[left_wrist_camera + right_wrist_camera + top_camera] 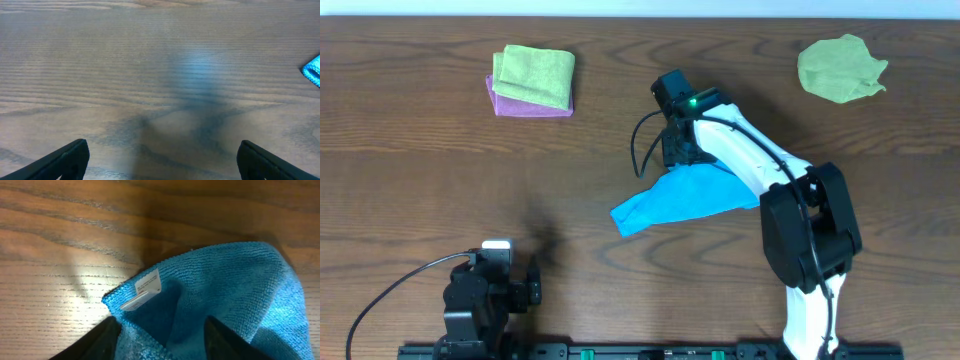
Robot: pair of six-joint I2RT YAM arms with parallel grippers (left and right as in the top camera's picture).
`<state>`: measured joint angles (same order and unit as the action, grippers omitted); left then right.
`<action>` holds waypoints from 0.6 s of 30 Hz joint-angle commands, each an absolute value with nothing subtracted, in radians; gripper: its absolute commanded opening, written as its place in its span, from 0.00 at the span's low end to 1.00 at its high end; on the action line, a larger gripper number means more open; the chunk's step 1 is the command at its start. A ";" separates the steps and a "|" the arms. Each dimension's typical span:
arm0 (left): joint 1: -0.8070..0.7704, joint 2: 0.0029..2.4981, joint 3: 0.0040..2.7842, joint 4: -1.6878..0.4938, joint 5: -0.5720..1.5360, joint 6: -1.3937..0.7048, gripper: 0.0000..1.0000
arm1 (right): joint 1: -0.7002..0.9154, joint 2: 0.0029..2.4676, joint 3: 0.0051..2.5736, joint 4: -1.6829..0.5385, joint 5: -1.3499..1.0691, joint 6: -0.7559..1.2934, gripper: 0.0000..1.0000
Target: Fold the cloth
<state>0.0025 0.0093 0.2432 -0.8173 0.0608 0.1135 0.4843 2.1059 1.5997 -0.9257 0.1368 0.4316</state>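
- Straddling the far edge of the cloth with the right tool, fingers partly apart and a blue fold lying between them; not gripping it as far as the right wrist view is showing.
- Hanging the left tool wide open and holding nothing, well apart from the cloth on its near left, over bare table; catching only a blue corner of the cloth at the right border of the left wrist view.
- Lying well apart from the cloth, far off to its left: a folded yellow-green cloth stacked on a purple cloth and covering most of it.
- Sitting well apart from the cloth, far off to its right: a crumpled yellow-green cloth.
- Crossing above the cloth's right part: the right arm, hiding that side from overhead.
- Showing bright blue, finely textured, rumpled rather than flat, tapering to a point at the near left.
- Carrying a white label at the hemmed corner nearest the right tool.
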 commanded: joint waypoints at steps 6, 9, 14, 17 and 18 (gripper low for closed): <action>0.000 0.004 0.237 -0.833 0.078 0.127 0.95 | 0.478 2.128 1.602 -0.944 0.099 0.417 0.16; 0.000 0.004 0.237 -0.833 0.078 0.127 0.95 | 0.477 2.128 1.602 -0.970 0.097 0.417 0.01; 0.000 0.004 0.237 -0.833 0.078 0.127 0.95 | 0.477 2.120 1.603 -1.012 0.102 0.417 0.01; 0.000 0.004 0.237 -0.833 0.078 0.127 0.95 | 0.477 2.096 1.603 -1.048 0.113 0.419 0.01; 0.000 0.004 0.237 -0.833 0.078 0.127 0.95 | 0.477 2.083 1.603 -1.069 0.126 0.427 0.01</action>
